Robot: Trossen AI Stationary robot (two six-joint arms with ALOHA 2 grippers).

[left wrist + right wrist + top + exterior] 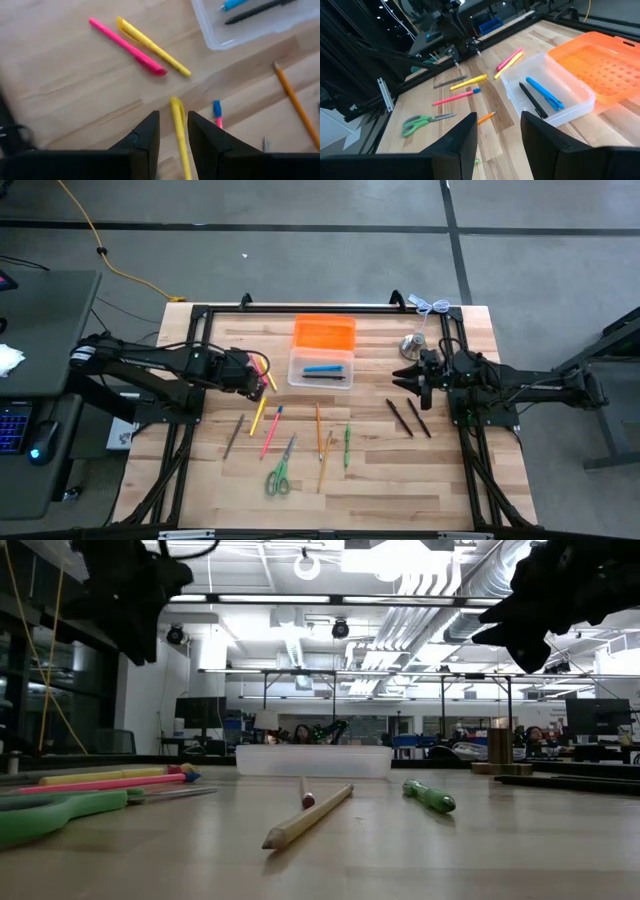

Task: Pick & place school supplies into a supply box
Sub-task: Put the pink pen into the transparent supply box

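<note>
High view: the wooden table (420, 480) carries the supply box (321, 370) toward its far middle, a clear tray with its orange lid (324, 333) folded open on the far side. Inside the box lie a blue pen (324, 367) and a black pen (324, 376).

The left gripper (262, 376) hangs just left of the box, fingers spread with empty space between them; in the left wrist view a yellow marker (178, 131) shows on the table below that gap. A pink pen (262, 366) and a yellow pen (268, 374) lie side by side beside the box's left edge.

The right gripper (410, 378) hangs to the right of the box — jaws parted, nothing held.

In front of the box lie the loose supplies: green-handled scissors (279, 472), a pink pen with blue cap (271, 430), an orange pencil (318, 428), a wooden pencil (324, 460), a green pen (347, 446) and, front left, a grey pencil (233, 436). Two black pens sit front right — below the right gripper. A silvery bell (412, 345) stands right of the lid.
</note>
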